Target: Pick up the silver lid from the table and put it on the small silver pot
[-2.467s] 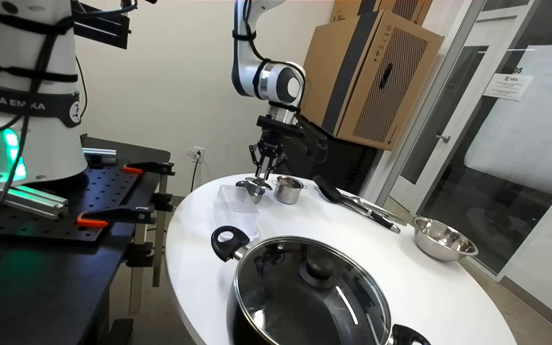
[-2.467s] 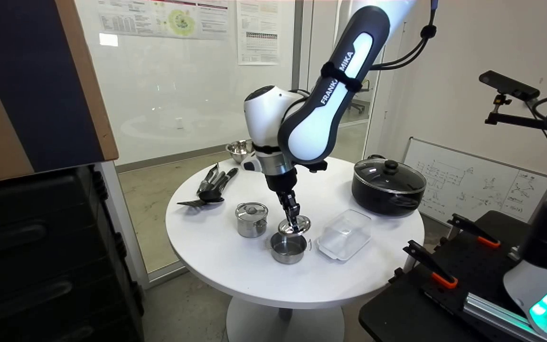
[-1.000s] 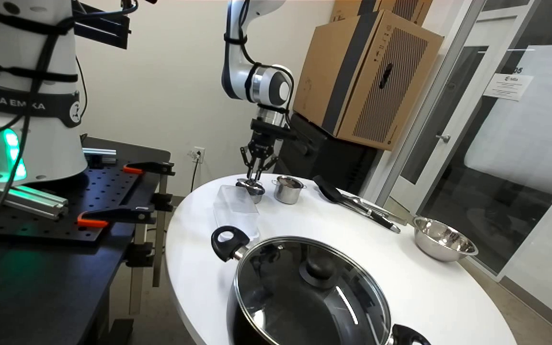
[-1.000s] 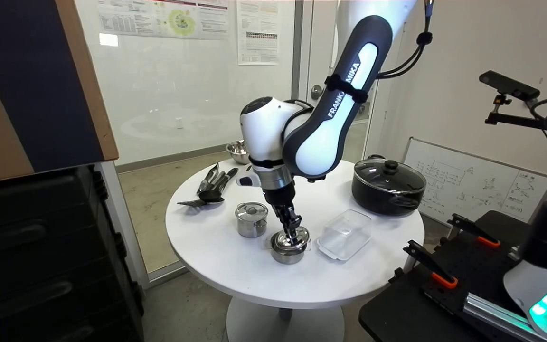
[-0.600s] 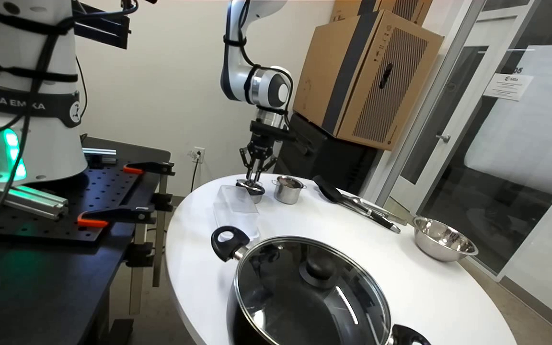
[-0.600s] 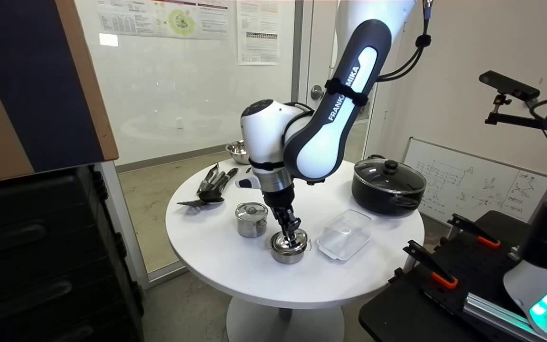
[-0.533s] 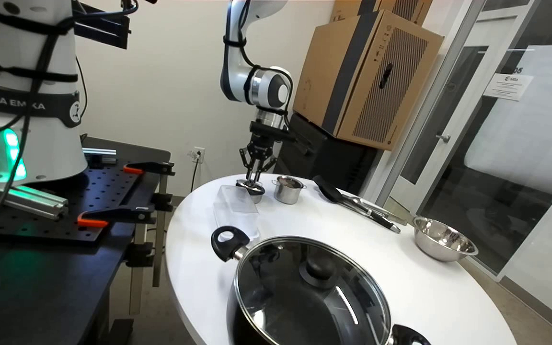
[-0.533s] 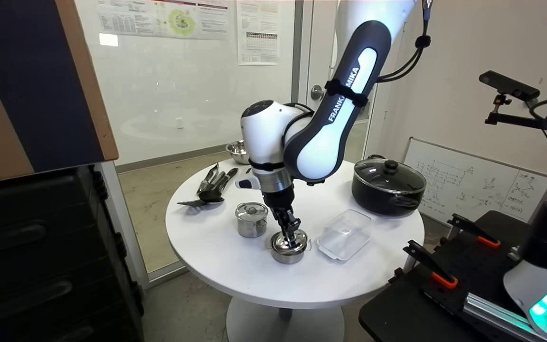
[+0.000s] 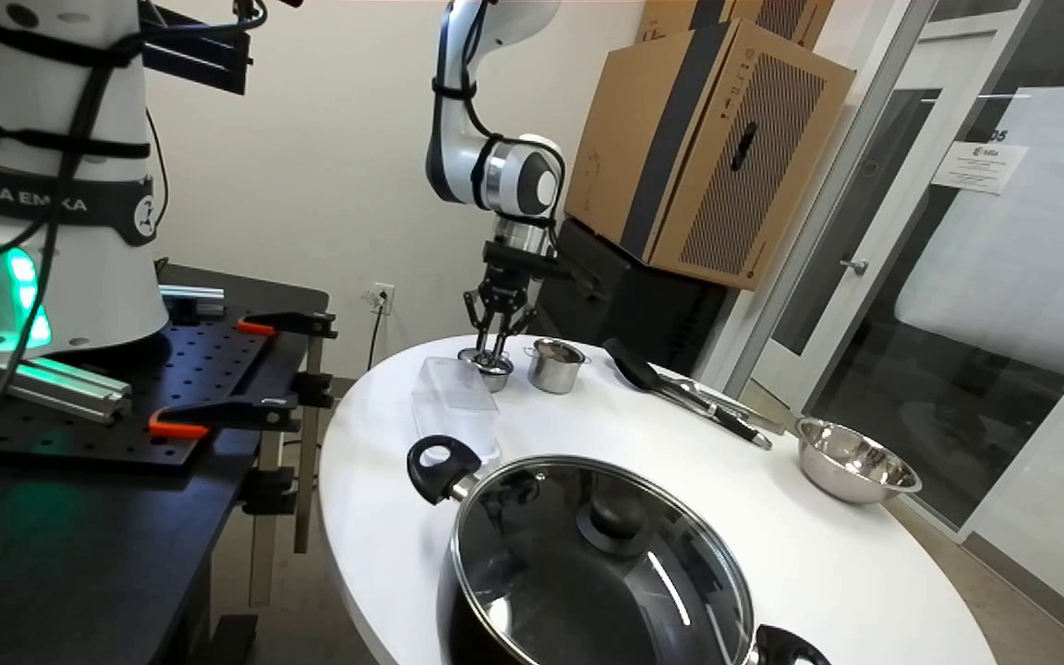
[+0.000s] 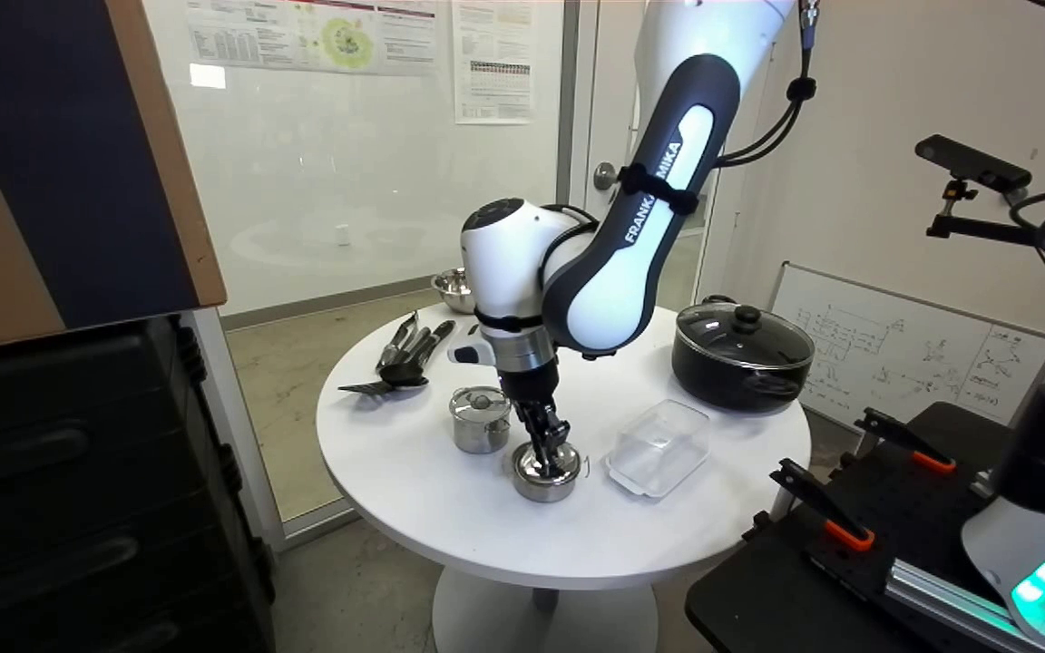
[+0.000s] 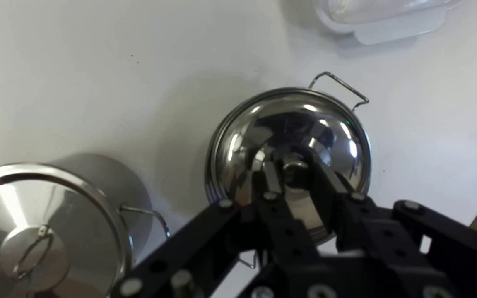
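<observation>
The silver lid [image 11: 284,128] is sitting dome up on the small silver pot [image 10: 544,492], which is standing on the white worktop [image 10: 432,499] between the taller steel pot [image 10: 481,435] and the clear plastic box [image 10: 659,451]. The gripper [image 9: 489,355] is standing over the lid, and in the wrist view its fingers [image 11: 272,180] are straddling the knob [image 11: 295,164], seeming slightly spread rather than squeezing. The task is probably nearing its end, the step in hand being the release, so doing it well is likely depending on widening the fingers evenly, letting neither one nudge the knob, and then rising straight up; a slanting exit would be risking a hooked knob and a lid pulled askew. Checking the rim all round before leaving is making sense too, since the gripper is hiding its lower part in the wrist view. Being round, the lid is offering no long axis across its face; it is lying close to level, with the knob pointing up between the fingers. The pot's direction is showing in its wire handles [image 11: 346,86], whose line is running from upper right to lower left in the wrist view, the lower handle being mostly hidden.
</observation>
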`<control>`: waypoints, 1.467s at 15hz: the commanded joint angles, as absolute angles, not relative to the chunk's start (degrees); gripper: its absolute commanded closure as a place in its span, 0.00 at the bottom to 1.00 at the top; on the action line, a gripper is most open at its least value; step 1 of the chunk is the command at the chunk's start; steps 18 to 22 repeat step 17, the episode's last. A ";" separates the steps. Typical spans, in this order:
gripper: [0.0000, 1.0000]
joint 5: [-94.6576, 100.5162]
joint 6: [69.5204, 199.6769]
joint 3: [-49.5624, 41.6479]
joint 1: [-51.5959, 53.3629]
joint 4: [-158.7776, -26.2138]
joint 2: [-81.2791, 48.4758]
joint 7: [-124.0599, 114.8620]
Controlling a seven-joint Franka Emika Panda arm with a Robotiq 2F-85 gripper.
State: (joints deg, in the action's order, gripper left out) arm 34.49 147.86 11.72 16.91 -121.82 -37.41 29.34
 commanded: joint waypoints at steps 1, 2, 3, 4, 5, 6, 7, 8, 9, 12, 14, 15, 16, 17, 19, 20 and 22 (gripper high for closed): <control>0.42 36.52 149.66 10.76 17.65 -120.75 -38.30 27.83; 0.34 36.62 149.80 10.73 17.63 -120.64 -38.34 27.83; 0.28 36.73 149.85 10.74 17.59 -120.56 -38.36 27.86; 0.20 36.81 149.93 10.71 17.59 -120.50 -38.36 27.78; 0.13 36.83 149.95 10.71 17.58 -120.39 -38.37 27.76; 0.05 36.80 150.06 10.70 17.55 -120.26 -38.37 27.62; 0.01 36.77 150.19 10.65 17.53 -120.15 -38.34 27.46; 0.00 36.69 150.67 10.55 17.44 -120.12 -38.15 27.05; 0.00 36.42 151.28 10.48 17.24 -120.12 -37.90 26.53; 0.00 34.01 150.24 10.60 15.96 -119.31 -36.83 25.41; 0.00 34.23 150.21 10.71 16.07 -119.35 -37.37 25.93; 0.00 34.13 150.19 10.66 15.81 -119.04 -37.33 25.96; 0.00 34.14 150.19 10.66 15.74 -119.08 -37.37 25.97; 0.00 34.14 150.19 10.68 15.77 -119.19 -37.41 25.97; 0.00 34.14 150.19 10.68 15.77 -119.19 -37.41 25.97; 0.00 34.14 150.19 10.68 15.77 -119.19 -37.41 25.97; 0.00 34.14 150.19 10.68 15.77 -119.19 -37.41 25.97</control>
